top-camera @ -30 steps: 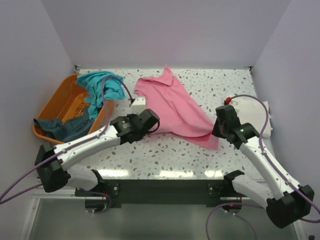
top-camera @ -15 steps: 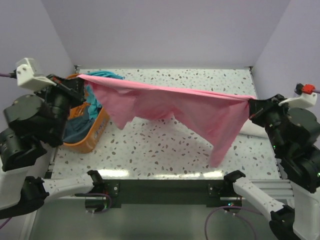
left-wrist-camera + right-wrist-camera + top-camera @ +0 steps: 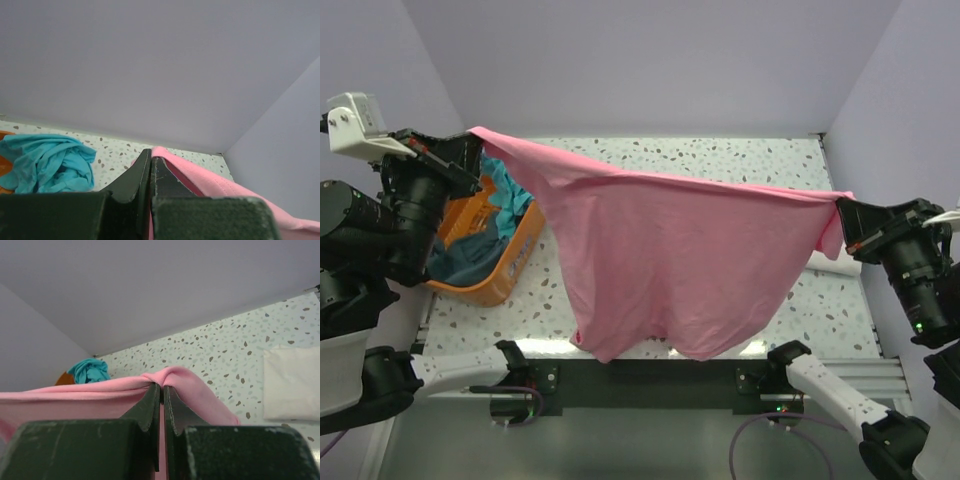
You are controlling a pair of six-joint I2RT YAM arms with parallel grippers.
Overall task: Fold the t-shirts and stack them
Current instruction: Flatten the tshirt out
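Observation:
The pink t-shirt hangs spread in the air between both raised grippers, its lower edge near the table's front edge. My left gripper is shut on its left top corner. My right gripper is shut on its right top corner. The teal t-shirt lies bunched on the orange basket's rim and shows in the left wrist view and the right wrist view. The dark slate-blue t-shirt lies in the basket. The folded cream-white t-shirt lies at the table's right side.
The orange plastic basket stands at the table's left side. Purple walls close the back and both sides. The speckled tabletop shows behind the hanging shirt.
Both arms have lifted the pink t-shirt from the table and pulled it apart. It went from a taut band to hanging open and wide, now reaching lower toward the front edge.

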